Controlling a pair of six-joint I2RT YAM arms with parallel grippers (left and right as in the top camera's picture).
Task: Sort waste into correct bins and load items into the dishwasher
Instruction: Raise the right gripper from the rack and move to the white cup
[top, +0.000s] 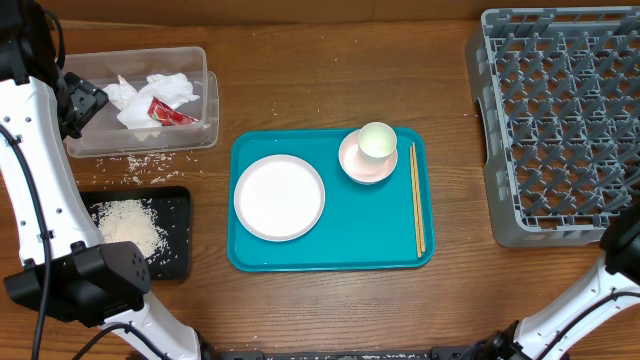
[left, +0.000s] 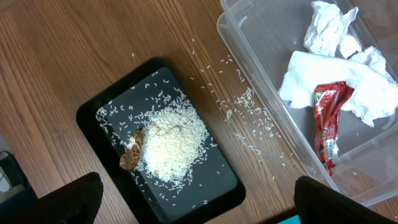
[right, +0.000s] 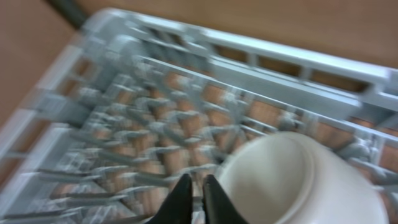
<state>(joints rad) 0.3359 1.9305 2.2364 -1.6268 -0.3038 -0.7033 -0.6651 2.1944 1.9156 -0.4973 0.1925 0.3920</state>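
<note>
The clear tub (top: 205, 80) holds crumpled white tissue (top: 160, 95) and a red wrapper (top: 170, 113); both also show in the left wrist view, tissue (left: 311, 78) and wrapper (left: 326, 118). The black tray (top: 178, 235) holds a rice pile (left: 171, 143) and a brown scrap (left: 130, 152). My left gripper (left: 199, 208) is open and empty by the clear tub's near left corner. A white plate (top: 279, 197), a bowl (top: 366, 163) with a cup (top: 377, 141) in it, and chopsticks (top: 417, 198) lie on the teal tray. My right gripper (right: 194, 196) holds a white bowl by its rim over the grey rack (right: 124, 124).
Loose rice grains (top: 150, 160) lie on the wooden table between tub and black tray. The teal tray (top: 330, 255) sits mid-table. The grey rack (top: 560, 120) fills the right side. The right wrist view is blurred.
</note>
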